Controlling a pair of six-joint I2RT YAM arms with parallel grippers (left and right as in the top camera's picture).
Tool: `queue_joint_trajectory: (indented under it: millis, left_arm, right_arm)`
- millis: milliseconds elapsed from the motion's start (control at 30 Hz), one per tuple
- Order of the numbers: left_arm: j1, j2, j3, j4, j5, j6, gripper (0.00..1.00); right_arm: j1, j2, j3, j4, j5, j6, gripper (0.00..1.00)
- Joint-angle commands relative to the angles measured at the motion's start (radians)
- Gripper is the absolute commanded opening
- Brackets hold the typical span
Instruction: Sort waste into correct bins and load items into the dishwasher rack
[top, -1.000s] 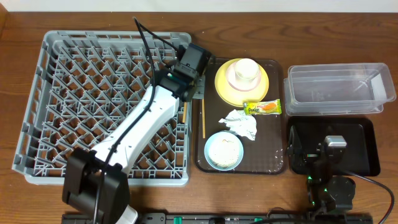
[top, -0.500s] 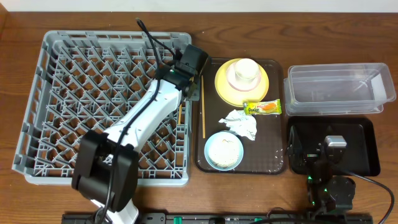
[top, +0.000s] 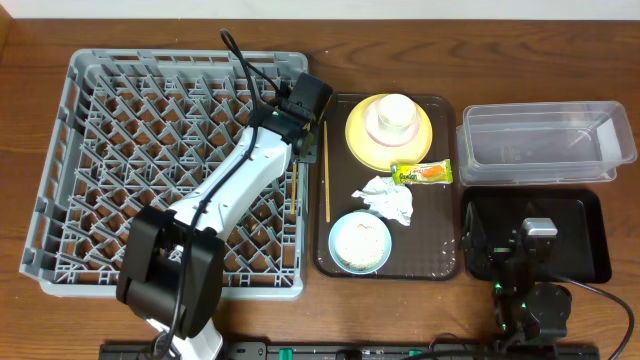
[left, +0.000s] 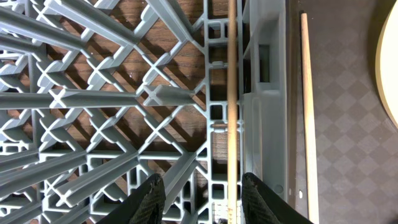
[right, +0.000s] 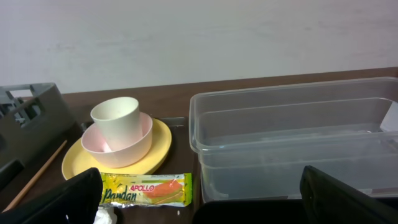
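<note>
Chopstick (left: 232, 93) lies between spread left fingers (left: 150, 202), on rack (left: 93, 99).

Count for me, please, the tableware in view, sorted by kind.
Chopsticks: 2
Plates: 1
Bowls: 2
Cups: 1
Total: 6

Grey pegged rack (top: 170, 160) lies flat. 1 chopstick (left: 232, 93) rests along its right edge; the other chopstick (left: 306, 93) lies just right of it. Further right: yellow plate (top: 362, 145) bearing a cup (top: 396, 112), wrapper (top: 421, 172), crumpled tissue (top: 388, 198), blue bowl (top: 333, 243) of crumbs (top: 360, 240). Farthest right: clear tub (top: 545, 140), black tray (top: 590, 230).
</note>
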Motion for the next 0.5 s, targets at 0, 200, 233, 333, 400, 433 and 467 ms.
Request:
queue_joint_trajectory:
  millis: [0,200,233,333,400,433,467]
  left_arm:
    - [-0.006,-0.069,0.01,-0.005,0.011,-0.003,0.44]
    - [-0.027,-0.198,0.01,-0.024,0.06,-0.035,0.44]
    - [-0.037,-0.227,0.01,-0.027,0.074,-0.035,0.44]
    - [-0.064,-0.278,0.01,-0.032,0.086,-0.04,0.44]
    - [-0.088,-0.303,0.01,-0.037,0.086,-0.043,0.44]
    - [-0.103,-0.312,0.01,-0.039,0.086,-0.047,0.44]
    - [-0.118,-0.318,0.01,-0.042,0.086,-0.047,0.44]
  right_arm:
    - [-0.014,0.001,-0.002,-0.003,-0.001,-0.01,0.99]
    - [-0.014,0.001,-0.002,-0.003,-0.001,-0.01,0.99]
    - [-0.014,0.001,-0.001,-0.003,-0.001,-0.01,0.99]
    - [-0.014,0.001,-0.001,-0.003,-0.001,-0.01,1.0]
    - [-0.014,0.001,-0.002,-0.003,-0.001,-0.01,0.99]
    - [-0.014,0.001,-0.002,-0.003,-0.001,-0.01,0.99]
    - [-0.014,0.001,-0.002,-0.003,-0.001,-0.01,0.99]
